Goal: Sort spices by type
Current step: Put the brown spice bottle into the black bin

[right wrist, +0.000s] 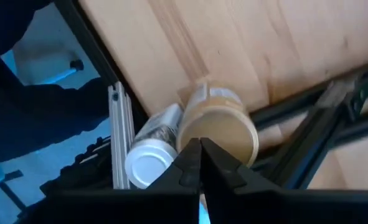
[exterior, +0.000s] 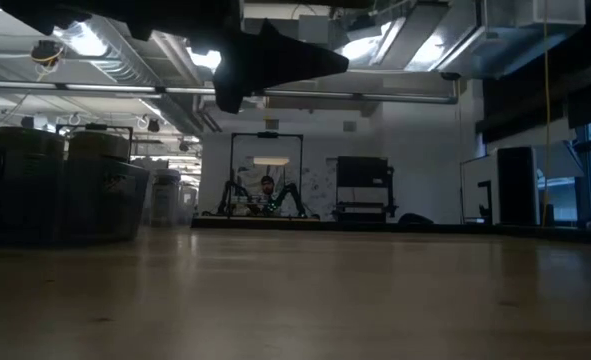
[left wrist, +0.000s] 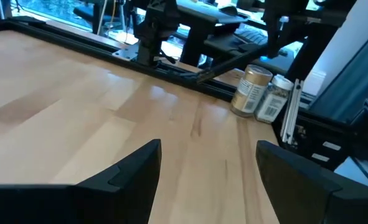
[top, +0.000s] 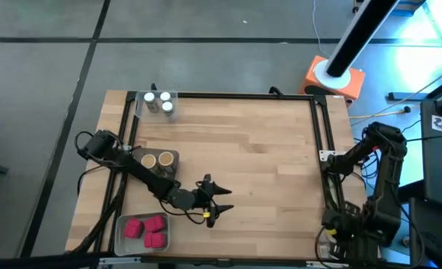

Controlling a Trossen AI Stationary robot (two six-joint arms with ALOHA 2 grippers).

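My left gripper (top: pixel 222 200) is open above the bare wood near the table's near edge, right of a tray of red boxy spices (top: pixel 146 228). Two tan-lidded jars (top: pixel 157 159) stand in a tray beside my left arm, and white-lidded jars (top: pixel 159 103) stand in a clear tray at the far left corner. At the right edge, by the frame, one tan-lidded jar (left wrist: pixel 252 90) and one white-lidded jar (left wrist: pixel 274 101) stand side by side. My right gripper (right wrist: pixel 200 149) is shut, pointing down over that tan lid (right wrist: pixel 224 130), with the white lid (right wrist: pixel 147 165) beside it. My right gripper's shut fingertips show in front of the tan lid's rim (right wrist: pixel 202 124), coming from above. I cannot tell whether they touch it. My left gripper touches nothing.
A black metal frame (top: pixel 321 134) runs along the table's edges, with a light rail (right wrist: pixel 118 124) close by the two jars. My right arm (top: pixel 378 149) is folded at the right edge. Bare wood (top: pixel 265 149) fills the table's middle. Dark containers (exterior: pixel 60 185) stand at the left in the low view.
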